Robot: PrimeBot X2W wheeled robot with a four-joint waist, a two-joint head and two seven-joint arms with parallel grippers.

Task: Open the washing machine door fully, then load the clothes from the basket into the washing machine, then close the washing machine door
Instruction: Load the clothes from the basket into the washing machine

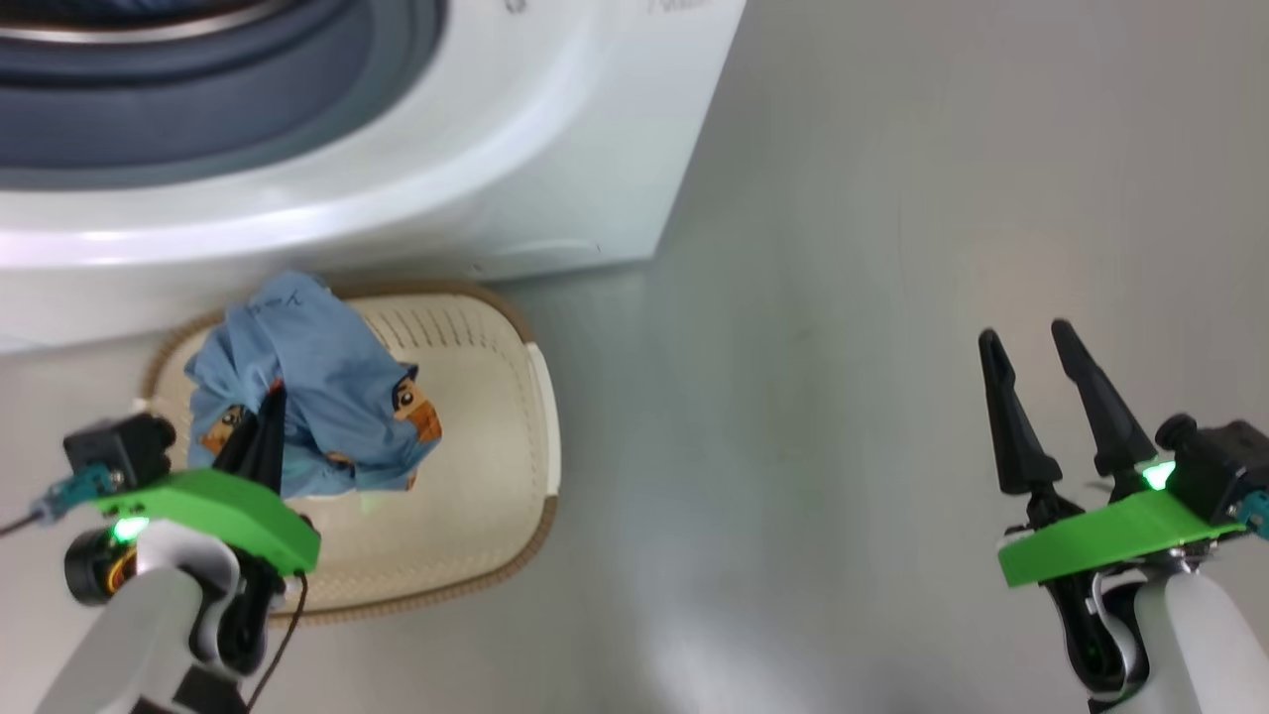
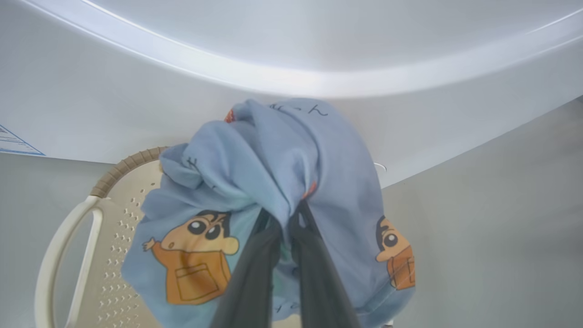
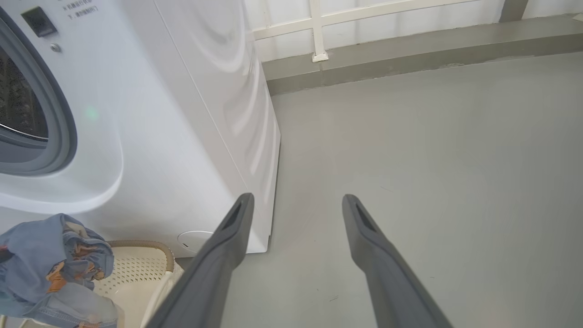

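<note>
Down on the left, the left gripper has its two dark fingers pinched almost together on the clothes, a bunched light-blue garment printed with a cartoon figure in an orange top. In the left wrist view the fabric folds over and around the fingertips of that gripper, with one printed figure hanging on each side of them, so the cloth sits right at the tips and beyond them, towards the machine. The bundle hangs over the far left part of the basket, a cream perforated one with a brown woven-look rim. I cannot tell whether the bundle's lower edge touches the basket's bottom. The basket stands on the grey floor, tight against the foot of the white washing machine, whose blue-grey gasket curves above and beyond it. A blue-edged label sticker shows on the machine's front, off to the left. Well away on the right, the right gripper hangs over bare floor with its fingers spread wide and nothing between them. From its wrist, that gripper points past the machine's near corner, with the garment, the basket and the steel drum far off to its left.
</note>
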